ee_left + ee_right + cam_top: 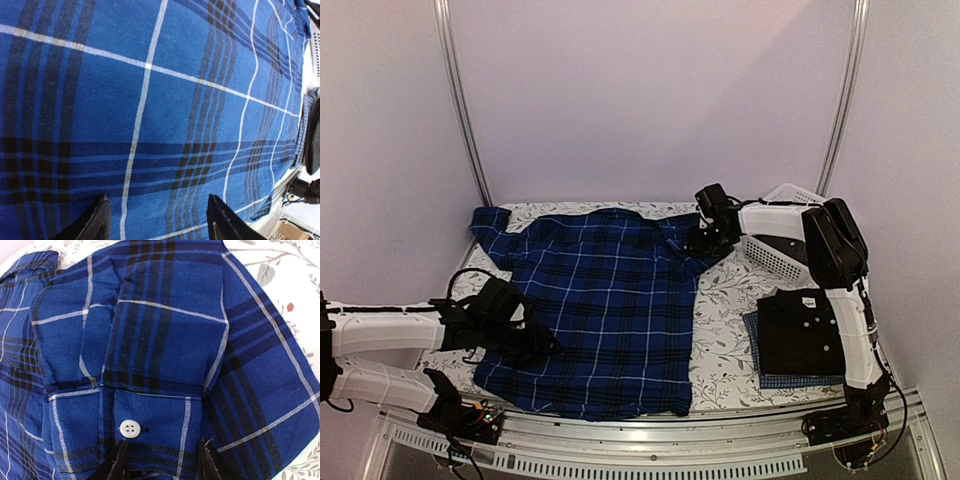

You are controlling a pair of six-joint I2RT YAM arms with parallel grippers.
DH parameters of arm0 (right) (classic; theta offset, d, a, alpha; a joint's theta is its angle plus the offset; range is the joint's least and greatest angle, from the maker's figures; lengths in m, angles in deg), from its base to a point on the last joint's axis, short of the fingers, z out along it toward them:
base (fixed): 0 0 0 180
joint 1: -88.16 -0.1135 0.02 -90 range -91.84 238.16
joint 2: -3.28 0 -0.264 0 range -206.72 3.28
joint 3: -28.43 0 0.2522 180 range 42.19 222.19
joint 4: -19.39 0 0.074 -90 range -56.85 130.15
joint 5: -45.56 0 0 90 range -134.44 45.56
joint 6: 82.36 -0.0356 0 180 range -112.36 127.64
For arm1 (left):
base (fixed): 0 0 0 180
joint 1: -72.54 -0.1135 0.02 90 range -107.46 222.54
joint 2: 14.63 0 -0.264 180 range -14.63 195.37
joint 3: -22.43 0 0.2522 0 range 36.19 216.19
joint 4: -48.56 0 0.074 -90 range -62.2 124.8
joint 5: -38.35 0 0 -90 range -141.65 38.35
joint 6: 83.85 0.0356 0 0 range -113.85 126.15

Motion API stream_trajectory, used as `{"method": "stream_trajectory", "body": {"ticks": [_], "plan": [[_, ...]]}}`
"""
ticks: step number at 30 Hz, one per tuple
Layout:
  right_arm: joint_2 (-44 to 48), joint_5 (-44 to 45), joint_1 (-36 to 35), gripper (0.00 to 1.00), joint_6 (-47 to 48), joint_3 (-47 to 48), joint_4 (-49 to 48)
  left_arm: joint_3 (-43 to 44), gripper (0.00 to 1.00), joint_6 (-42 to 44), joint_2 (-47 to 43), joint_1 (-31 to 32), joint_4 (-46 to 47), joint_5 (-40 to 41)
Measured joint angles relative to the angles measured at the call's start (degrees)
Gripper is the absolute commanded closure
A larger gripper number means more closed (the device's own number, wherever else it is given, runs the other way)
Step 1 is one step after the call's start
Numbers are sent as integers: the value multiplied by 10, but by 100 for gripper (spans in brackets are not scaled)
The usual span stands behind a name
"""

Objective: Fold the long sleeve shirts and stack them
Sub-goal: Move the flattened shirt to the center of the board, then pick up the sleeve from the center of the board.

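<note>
You have the dark blue plaid shirt [610,300] spread flat on the left-centre of the table [720,330]. Its long axis runs far to near, with the hem at the near edge and one sleeve reaching the far-left corner. Your left gripper [155,210] hovers over the near-left body, jaws apart. Your right gripper [162,455] straddles the buttoned cuff at the far right, but you cannot tell if it pinches. The black shirt [805,330] lies folded on the blue check shirt [765,378], by the basket [775,250].

We see the table [720,310] in its leaf-printed cover, dark blue plaid shirt [610,300] spread flat beneath the left gripper [545,345] and right gripper [695,245], white lattice basket [775,255] just right of the right gripper, folded fine blue check shirt [790,381] well nearer us than it.
</note>
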Motion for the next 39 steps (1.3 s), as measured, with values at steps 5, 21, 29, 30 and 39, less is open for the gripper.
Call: {"method": "stream_trajectory", "body": {"ticks": [5,21,29,30,39], "plan": [[0,-9,0,66,-6,10,3,26,35,9,11,0,-23,9],[-1,-2,0,68,-8,10,21,137,34,60,48,0,-45,27],[-16,4,0,74,-8,17,18,162,34,76,68,0,-45,28],[-18,4,0,76,-7,18,17,163,34,76,69,0,-45,28],[-19,4,3,100,-8,22,21,209,34,92,90,0,-43,28]]}}
